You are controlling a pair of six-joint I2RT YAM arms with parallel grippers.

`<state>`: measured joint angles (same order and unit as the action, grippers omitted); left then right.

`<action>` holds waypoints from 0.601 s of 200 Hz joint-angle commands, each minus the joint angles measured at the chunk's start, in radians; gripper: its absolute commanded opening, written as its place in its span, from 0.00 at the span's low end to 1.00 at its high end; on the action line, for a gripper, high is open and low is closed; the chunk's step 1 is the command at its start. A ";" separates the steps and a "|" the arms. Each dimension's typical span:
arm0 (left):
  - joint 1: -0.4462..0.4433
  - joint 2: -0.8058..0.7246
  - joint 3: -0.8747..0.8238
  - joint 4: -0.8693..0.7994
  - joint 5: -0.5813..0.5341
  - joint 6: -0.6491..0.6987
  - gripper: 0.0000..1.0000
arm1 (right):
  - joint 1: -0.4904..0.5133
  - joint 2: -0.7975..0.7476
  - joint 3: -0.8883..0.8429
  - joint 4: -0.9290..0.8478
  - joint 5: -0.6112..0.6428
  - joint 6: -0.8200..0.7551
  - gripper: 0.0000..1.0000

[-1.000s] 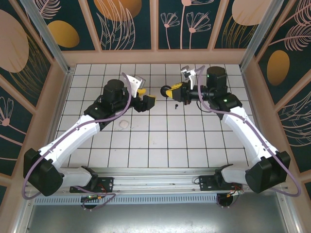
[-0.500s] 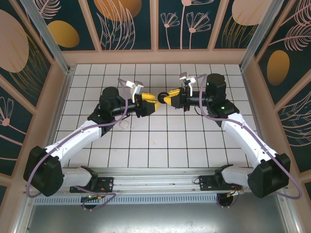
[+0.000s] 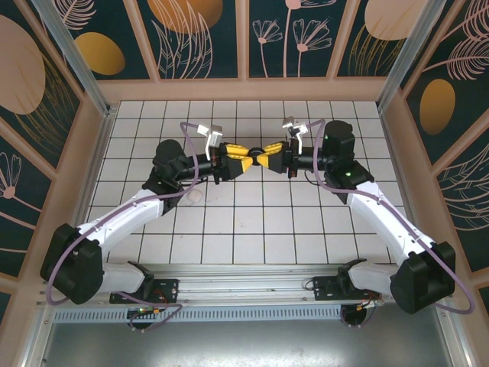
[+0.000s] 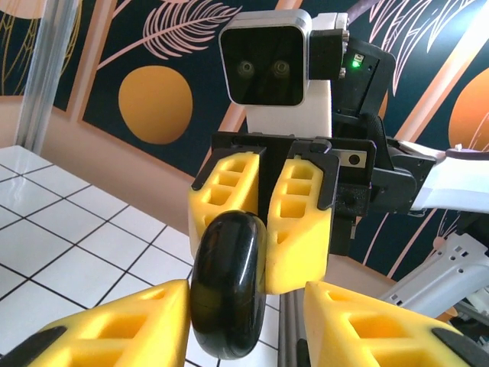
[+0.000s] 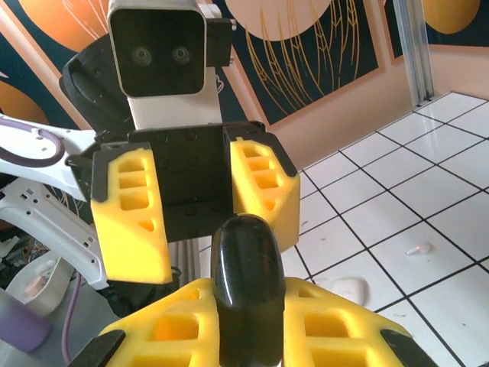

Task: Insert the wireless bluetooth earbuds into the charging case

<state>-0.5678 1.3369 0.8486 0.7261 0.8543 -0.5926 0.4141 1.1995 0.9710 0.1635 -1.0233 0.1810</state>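
Note:
The round glossy black charging case (image 3: pixel 253 152) hangs edge-on in mid-air over the middle of the tiled floor. My right gripper (image 5: pixel 244 294) is shut on it, the case (image 5: pixel 243 252) sticking up between the yellow fingers. My left gripper (image 4: pixel 246 294) faces it from the other side, open, its jaws straddling the case (image 4: pixel 228 287). One left finger (image 4: pixel 122 325) touches the case; the other (image 4: pixel 382 325) stands apart from it. In the top view the left gripper (image 3: pixel 238 160) and right gripper (image 3: pixel 267 159) meet tip to tip. A tiny white earbud (image 5: pixel 419 248) lies on a tile.
A small white case (image 3: pixel 195 196) lies on the floor under the left arm, also seen past my right fingers (image 5: pixel 351 288). Wooden-framed patterned walls (image 3: pixel 244 88) enclose the tiled floor on three sides.
The left arm swung up and toward the centre, and its jaws narrowed around the black case. The right gripper held the case nearly in place.

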 commanded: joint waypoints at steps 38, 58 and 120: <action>-0.004 0.042 -0.029 0.154 0.019 -0.083 0.44 | 0.012 -0.012 -0.020 0.143 -0.034 0.079 0.09; -0.004 0.058 -0.029 0.203 0.038 -0.119 0.43 | 0.014 -0.012 -0.028 0.174 -0.032 0.104 0.09; -0.004 0.063 -0.011 0.247 0.040 -0.143 0.31 | 0.031 0.013 -0.024 0.231 -0.032 0.140 0.09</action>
<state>-0.5686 1.4021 0.8253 0.9020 0.8825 -0.7200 0.4274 1.2015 0.9424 0.3229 -1.0229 0.3027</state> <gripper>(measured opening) 0.324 0.170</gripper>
